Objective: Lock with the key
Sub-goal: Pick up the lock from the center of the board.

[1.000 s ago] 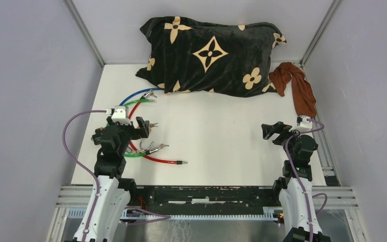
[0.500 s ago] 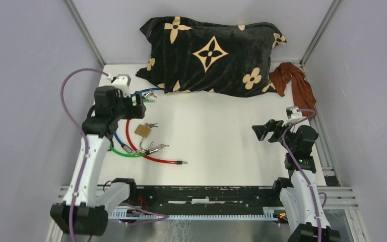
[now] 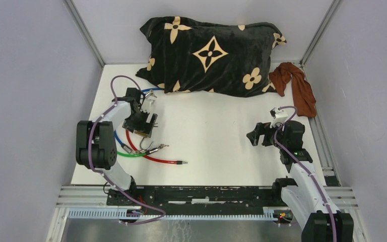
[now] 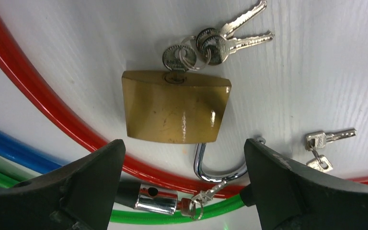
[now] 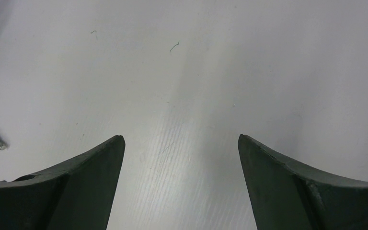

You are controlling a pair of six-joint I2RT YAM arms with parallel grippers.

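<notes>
Left gripper [image 4: 183, 146] is hovering with fingers spread wide over the square brass padlock [image 4: 175, 112], which is lying flat on the white table [image 4: 316, 72], just beside a red cable [image 4: 43, 96]. The silver key [image 4: 175, 58] is sitting in its keyhole, blade hidden. The steel shackle [image 4: 218, 168] tip is hard to make out at one finger's edge. Right gripper [image 5: 181, 143] is hanging open, well apart.

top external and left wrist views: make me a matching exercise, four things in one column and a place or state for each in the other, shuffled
Column one:
1. padlock
2. pillow
3. cloth
4. right tool

Column two:
a. crumpled at the far right
b. open, holding nothing
c. shackle open, key in its keyhole
d. along the far edge, black with tan flowers

Pairs: 1-c, 2-d, 3-a, 4-b
</notes>
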